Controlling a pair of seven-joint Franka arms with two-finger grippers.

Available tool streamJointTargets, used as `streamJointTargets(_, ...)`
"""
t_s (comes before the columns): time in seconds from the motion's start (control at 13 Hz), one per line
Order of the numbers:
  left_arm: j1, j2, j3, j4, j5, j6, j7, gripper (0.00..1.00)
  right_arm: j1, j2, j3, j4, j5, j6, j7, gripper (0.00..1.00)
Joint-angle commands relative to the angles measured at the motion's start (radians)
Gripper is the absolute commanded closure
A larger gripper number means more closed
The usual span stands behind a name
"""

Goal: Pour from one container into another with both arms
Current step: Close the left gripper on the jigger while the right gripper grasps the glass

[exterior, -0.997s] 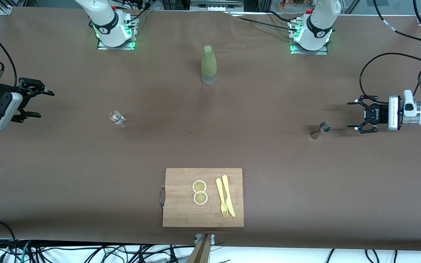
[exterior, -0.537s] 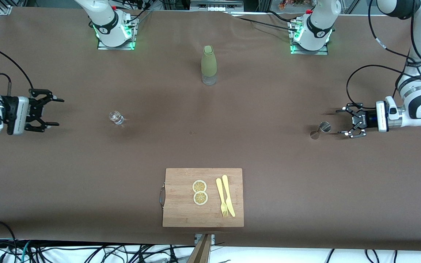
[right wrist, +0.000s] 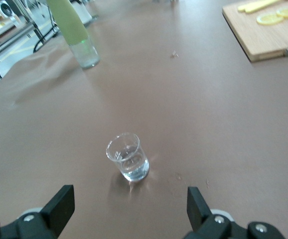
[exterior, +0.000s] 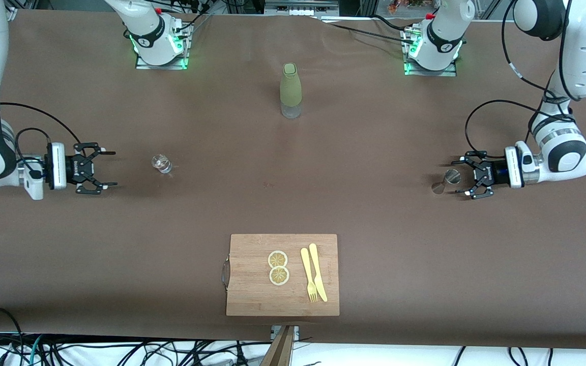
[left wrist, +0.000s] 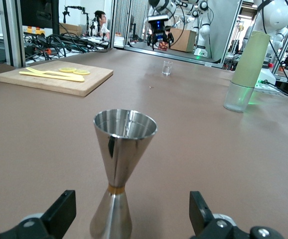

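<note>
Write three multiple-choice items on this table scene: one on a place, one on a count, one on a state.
1. Where is the bottle?
A. on the cutting board
B. farther from the front camera than the cutting board
C. in a gripper

2. How many lemon slices lie on the board?
A. two
B. four
C. none

3. How does the left gripper stand at the jigger?
A. shut on it
B. open, close beside it
C. lifting it

Answers: 1 B, the bottle stands higher in the front view. 2 A, two rounds lie beside the fork. 3 B, the fingers are spread and the jigger stands on the table.
</note>
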Motion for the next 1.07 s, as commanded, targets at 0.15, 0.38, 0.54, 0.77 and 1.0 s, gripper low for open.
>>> streamJointTargets(0.15,-0.036,0.036,-0.005,-0.015,-0.083,0.008,0.115,0.0,-0.034,0.106,0.004,-0.031,0.145,-0.049,-0.24,0.0)
streamJointTargets(0.38,-0.036,0.036,-0.005,-0.015,-0.083,0.005,0.133,0.0,-0.034,0.174,0.013,-0.037,0.198,-0.084,-0.354,0.0)
streamJointTargets(0.54,-0.036,0.036,-0.005,-0.015,-0.083,0.002,0.135,0.09,-0.034,0.2,0.02,-0.037,0.225,-0.092,-0.383,0.0)
streamJointTargets(0.77,-0.031,0.035,-0.003,-0.015,-0.077,-0.009,0.135,0.17,-0.032,0.229,0.057,-0.037,0.255,-0.087,-0.403,0.0)
streamJointTargets(1.0,-0.03,0.035,-0.002,-0.013,-0.073,-0.021,0.138,0.39,-0.032,0.248,0.083,-0.042,0.255,-0.089,-0.415,0.0)
